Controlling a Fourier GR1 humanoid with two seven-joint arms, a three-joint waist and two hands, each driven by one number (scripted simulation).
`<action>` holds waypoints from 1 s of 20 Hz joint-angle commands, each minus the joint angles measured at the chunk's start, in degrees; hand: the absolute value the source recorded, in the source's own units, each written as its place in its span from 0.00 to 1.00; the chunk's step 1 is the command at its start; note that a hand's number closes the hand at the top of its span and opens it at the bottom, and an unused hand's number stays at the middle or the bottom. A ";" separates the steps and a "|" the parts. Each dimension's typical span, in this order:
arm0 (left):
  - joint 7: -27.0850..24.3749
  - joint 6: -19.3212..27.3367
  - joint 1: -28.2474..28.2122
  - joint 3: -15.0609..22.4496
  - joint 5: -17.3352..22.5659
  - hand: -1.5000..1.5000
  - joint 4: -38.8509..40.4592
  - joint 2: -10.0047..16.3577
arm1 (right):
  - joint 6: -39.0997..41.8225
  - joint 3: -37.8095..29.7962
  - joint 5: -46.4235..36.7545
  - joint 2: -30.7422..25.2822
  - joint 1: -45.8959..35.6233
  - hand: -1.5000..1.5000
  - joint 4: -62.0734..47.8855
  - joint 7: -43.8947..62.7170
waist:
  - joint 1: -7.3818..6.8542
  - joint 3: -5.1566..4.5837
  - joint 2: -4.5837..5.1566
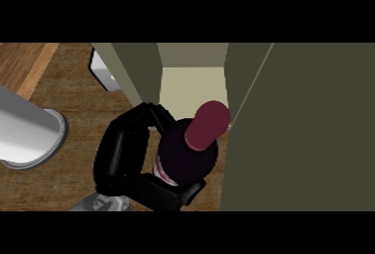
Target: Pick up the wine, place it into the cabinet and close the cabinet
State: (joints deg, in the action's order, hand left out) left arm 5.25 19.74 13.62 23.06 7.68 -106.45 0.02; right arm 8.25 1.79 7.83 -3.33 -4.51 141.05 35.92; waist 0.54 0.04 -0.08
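- Wine (187, 158) is gripped by our left hand (111, 154), fingers curled round it, at the open cabinet (190, 84) mouth.
- We judge the placing step is in hand; next we need to carry it inside, then let go.

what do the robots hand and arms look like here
The left hand is glossy black, with slim rounded fingers. A grey wrist piece shows just below it. At the left edge is a smooth light-grey tube with a paler rim, probably a bin on the floor. No cables show.
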 commanded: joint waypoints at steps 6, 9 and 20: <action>1.54 12.03 12.07 3.46 -1.12 1.00 7.95 -0.02 | 1.86 -3.16 7.60 -0.99 3.86 0.00 7.12 2.65 | 0.16 -0.01 0.00; 4.40 16.95 16.40 5.15 -2.58 1.00 9.56 -0.02 | 1.32 -5.81 9.27 -2.50 -0.82 0.00 4.70 4.43 | 0.04 -0.01 -0.01; -6.48 21.18 21.41 4.86 2.86 1.00 22.75 -0.02 | 2.82 -1.06 6.49 0.42 4.98 0.00 7.89 1.74 | 0.89 -0.03 0.10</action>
State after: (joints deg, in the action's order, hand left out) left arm 2.72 37.11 32.19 27.01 8.08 -89.10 0.02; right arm 11.11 -0.18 9.43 -3.42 -2.75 140.49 34.74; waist 0.86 0.02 -0.03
